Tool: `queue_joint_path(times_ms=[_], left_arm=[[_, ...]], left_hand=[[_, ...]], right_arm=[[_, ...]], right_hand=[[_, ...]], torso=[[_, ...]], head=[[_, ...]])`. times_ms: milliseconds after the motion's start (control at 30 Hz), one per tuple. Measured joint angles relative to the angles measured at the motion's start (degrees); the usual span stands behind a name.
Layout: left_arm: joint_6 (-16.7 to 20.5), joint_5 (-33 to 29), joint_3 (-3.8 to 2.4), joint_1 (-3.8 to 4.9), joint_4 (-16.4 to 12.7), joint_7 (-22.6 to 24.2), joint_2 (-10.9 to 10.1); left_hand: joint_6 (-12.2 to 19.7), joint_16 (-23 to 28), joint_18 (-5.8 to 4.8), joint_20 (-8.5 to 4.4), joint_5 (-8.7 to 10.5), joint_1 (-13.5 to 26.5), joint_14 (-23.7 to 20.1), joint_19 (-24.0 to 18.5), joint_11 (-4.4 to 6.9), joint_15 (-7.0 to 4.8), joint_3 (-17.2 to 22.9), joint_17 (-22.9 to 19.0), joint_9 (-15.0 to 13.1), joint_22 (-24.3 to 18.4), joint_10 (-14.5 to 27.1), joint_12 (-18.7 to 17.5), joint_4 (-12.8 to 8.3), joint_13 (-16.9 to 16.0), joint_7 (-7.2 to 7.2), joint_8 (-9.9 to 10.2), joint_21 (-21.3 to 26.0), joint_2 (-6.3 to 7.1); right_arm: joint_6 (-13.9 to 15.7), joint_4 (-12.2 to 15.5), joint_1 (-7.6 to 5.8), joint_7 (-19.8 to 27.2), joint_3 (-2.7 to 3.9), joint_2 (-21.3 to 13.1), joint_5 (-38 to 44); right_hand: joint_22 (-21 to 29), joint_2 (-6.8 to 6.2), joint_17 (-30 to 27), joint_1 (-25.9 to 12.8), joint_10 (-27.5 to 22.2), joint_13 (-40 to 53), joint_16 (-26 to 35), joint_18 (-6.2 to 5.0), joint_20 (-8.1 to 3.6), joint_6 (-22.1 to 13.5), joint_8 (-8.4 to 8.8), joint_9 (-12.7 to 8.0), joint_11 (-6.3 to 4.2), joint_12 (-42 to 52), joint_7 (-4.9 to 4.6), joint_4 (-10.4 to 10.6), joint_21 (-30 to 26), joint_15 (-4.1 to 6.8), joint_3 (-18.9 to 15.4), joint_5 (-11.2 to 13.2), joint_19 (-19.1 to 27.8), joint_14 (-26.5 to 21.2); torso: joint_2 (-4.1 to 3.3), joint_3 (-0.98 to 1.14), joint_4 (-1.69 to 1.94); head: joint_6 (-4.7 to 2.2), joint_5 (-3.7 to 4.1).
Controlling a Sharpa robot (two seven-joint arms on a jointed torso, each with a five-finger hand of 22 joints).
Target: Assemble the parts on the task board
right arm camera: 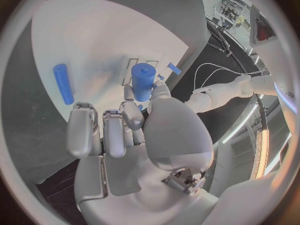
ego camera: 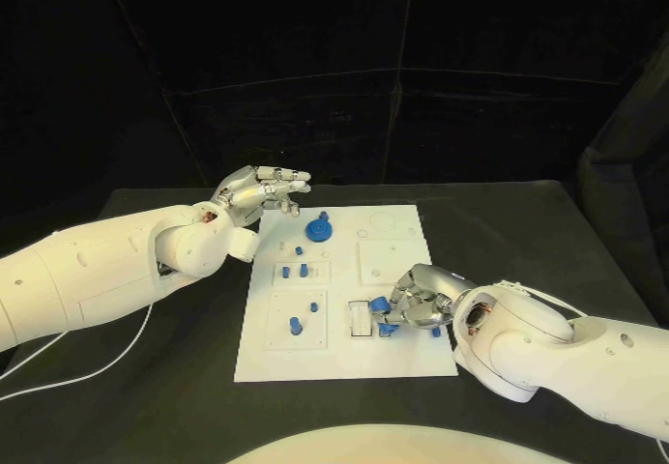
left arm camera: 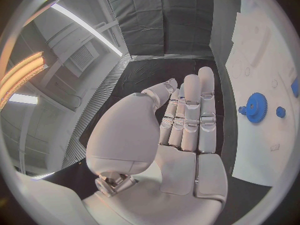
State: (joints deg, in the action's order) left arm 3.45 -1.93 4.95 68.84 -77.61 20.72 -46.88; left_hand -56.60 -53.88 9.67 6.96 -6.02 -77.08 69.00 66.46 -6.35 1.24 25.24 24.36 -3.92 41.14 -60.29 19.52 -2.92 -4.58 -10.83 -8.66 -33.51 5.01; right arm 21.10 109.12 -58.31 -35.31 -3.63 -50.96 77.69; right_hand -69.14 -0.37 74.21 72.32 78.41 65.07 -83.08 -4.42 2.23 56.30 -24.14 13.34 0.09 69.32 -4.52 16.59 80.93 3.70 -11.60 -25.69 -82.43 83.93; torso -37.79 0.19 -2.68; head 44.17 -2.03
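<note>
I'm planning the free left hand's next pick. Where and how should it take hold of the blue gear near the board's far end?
Grip the blue gear by its toothed rim, coming down from above. It appears to lie flat on the task board with a short stub beside it, so the round edge offers opposite faces for fingers. The left hand holds nothing and hovers close by.

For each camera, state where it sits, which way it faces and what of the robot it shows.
Head view: on the head, looking down at the task board, both arms and hands.
Left wrist view: behind the left hand, empty, fingers straight, beside the board and blue gear.
Right wrist view: behind the right hand pinching a blue cylinder.
Shared: head and left wrist show the gear.
</note>
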Motion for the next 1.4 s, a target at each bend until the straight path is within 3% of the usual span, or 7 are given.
queue_joint_path(times_ms=[500,667,833,967,1067,1167,1400], left_arm=[[-0.02,0.0,0.0,0.01,-0.16,-0.02,0.04],[-0.04,0.0,0.0,0.02,-0.17,-0.03,0.05],[-0.05,0.0,0.0,0.02,-0.19,-0.04,0.02],[-0.05,0.0,0.0,0.02,-0.19,-0.06,0.01],[-0.06,0.0,0.0,0.02,-0.19,-0.07,0.0],[-0.07,0.0,0.0,0.02,-0.19,-0.08,0.0],[-0.09,0.0,0.0,0.02,-0.18,-0.1,-0.01]], left_hand=[[0.0,0.0,0.0,0.0,0.0,0.0,0.0,0.0,0.0,0.0,0.0,0.01,0.0,0.0,0.0,0.0,0.0,0.0,0.0,0.0,0.0,0.0],[0.0,0.0,0.0,0.0,0.0,0.0,0.0,0.0,0.0,0.0,0.0,0.01,0.0,0.0,0.0,0.0,0.0,0.0,0.0,0.0,0.0,0.0],[0.0,0.0,0.0,0.0,0.0,0.0,0.0,0.0,0.0,0.0,0.0,0.01,0.0,0.0,0.0,0.0,0.0,0.0,0.0,0.0,0.0,0.0],[0.0,0.0,0.0,0.0,0.0,0.0,0.0,0.0,0.0,0.0,0.0,0.01,0.0,0.01,0.0,0.0,0.0,0.0,0.0,0.0,0.0,0.0],[0.0,0.0,0.0,0.0,0.0,0.0,0.0,0.0,0.0,0.0,0.0,0.01,0.0,0.0,0.0,0.0,0.0,0.0,0.0,0.0,0.0,0.0],[0.0,0.0,0.0,0.0,0.0,0.0,0.0,0.0,0.0,0.0,0.0,0.01,0.0,0.0,0.0,0.0,0.0,0.0,0.0,0.0,0.0,0.0],[0.0,0.0,0.0,0.0,0.0,0.0,0.0,0.0,0.0,0.0,0.0,0.01,0.0,0.0,0.0,0.0,0.0,0.0,0.0,0.0,0.0,0.0]], right_arm=[[-1.42,-3.32,-0.01,-0.81,0.01,4.72,-1.95],[-1.85,-3.97,-0.01,-1.08,0.01,5.52,-1.83],[-2.16,-4.4,-0.01,-1.53,0.02,5.82,-1.16],[-2.23,-4.54,-0.02,-1.8,0.02,5.88,-0.44],[-2.32,-4.49,-0.02,-1.85,0.02,5.89,-0.05],[-2.5,-4.16,-0.02,-1.83,0.02,5.79,0.28],[-3.38,-3.19,-0.02,-1.17,0.03,5.12,0.91]], right_hand=[[-0.06,1.83,-0.03,-1.84,-0.21,-0.22,0.0,0.0,0.0,0.31,-0.31,1.16,-0.21,-0.88,0.31,0.09,0.0,0.21,-1.82,4.09,0.0,0.21],[-0.2,1.45,-0.39,-4.14,-0.43,-1.14,0.0,0.0,0.0,0.52,-0.49,1.73,-0.43,-2.42,0.51,0.05,0.0,0.21,-3.66,11.93,0.0,0.21],[0.13,-3.71,-1.0,-9.83,-2.14,-3.76,0.0,-0.01,0.0,-0.67,-0.26,2.34,-0.18,-5.55,0.01,0.38,0.0,0.21,-2.33,22.12,0.0,0.21],[0.26,-8.31,-0.78,-13.88,-3.11,-5.86,0.0,-0.01,0.0,-1.16,-0.26,2.62,0.02,-7.95,-0.12,0.51,0.0,0.2,-0.29,22.54,0.0,0.21],[0.26,-9.3,-0.58,-14.6,-3.5,-6.49,0.0,-0.01,0.0,-1.16,-0.26,2.66,0.01,-8.56,-0.12,0.58,0.0,0.2,-0.23,22.54,0.0,0.21],[0.23,-8.82,-0.44,-13.65,-3.5,-6.63,0.0,-0.01,0.0,-1.16,-0.26,2.84,0.01,-8.66,-0.12,0.4,0.0,0.21,1.04,22.54,0.0,0.21],[-0.67,-4.59,0.12,-1.7,-3.36,-5.64,0.0,-0.01,0.0,-1.14,-0.89,3.94,-0.13,-8.53,-0.09,-2.08,0.0,0.2,4.59,20.82,0.01,0.21]], torso=[[-0.01,0.02,0.01],[-0.01,0.03,0.01],[0.01,0.04,-0.05],[0.04,0.05,-0.1],[0.04,0.06,-0.11],[0.04,0.07,-0.13],[0.04,0.11,-0.14]], head=[[0.31,-0.35],[0.35,-0.47],[0.46,-0.57],[0.43,-0.62],[0.41,-0.62],[0.41,-0.57],[0.48,-0.53]])
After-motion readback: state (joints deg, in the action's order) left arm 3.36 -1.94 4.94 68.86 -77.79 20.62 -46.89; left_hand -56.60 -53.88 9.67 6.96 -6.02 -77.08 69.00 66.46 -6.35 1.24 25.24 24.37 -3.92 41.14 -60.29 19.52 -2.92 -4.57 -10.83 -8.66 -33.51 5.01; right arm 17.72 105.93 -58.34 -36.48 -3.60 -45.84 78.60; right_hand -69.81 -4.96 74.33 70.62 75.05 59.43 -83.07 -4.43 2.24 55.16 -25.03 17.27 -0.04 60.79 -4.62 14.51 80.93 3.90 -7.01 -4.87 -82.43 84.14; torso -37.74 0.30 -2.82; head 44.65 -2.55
